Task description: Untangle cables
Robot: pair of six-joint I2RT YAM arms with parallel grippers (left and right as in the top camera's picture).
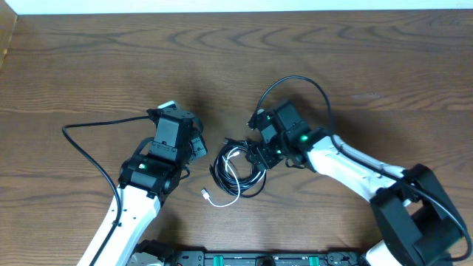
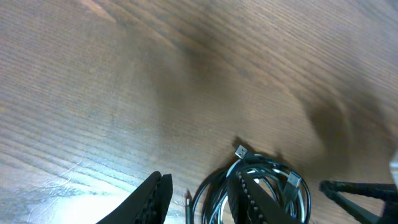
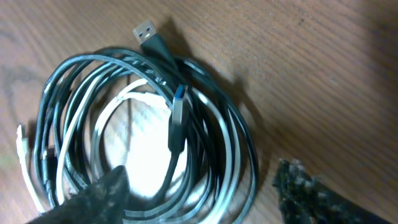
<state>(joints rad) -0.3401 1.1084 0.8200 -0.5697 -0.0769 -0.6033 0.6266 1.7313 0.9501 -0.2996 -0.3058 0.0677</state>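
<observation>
Right claw [image 3: 202, 174] fingers [image 3: 106, 193] are the closest thing in the right wrist view. They're spread wide and not pinching anything. One dark tip sits over the 7 o'clock edge of the cables [image 3: 81, 81], the other hangs past the coil at 4 o'clock over the desk [image 3: 311, 62]. The cables are black and white cords looped into one loose coil, lying flat. A silver USB plug [image 3: 145, 29] pokes out at 12 o'clock, and a blue-tipped plug [image 3: 179, 94] lies across the middle of the loop.

From overhead, the coil sits a bit toward 6 o'clock from the desk's middle, with a white plug end [image 1: 205, 194] trailing out at 7 o'clock. The right claw is at the coil's 1 o'clock, right at its edge. The left claw [image 1: 198, 145] is at 10 o'clock, near but apart. Its fingers [image 2: 152, 199] are spread too, with desk and part of the coil in the gap and the rest lying behind one tip.
</observation>
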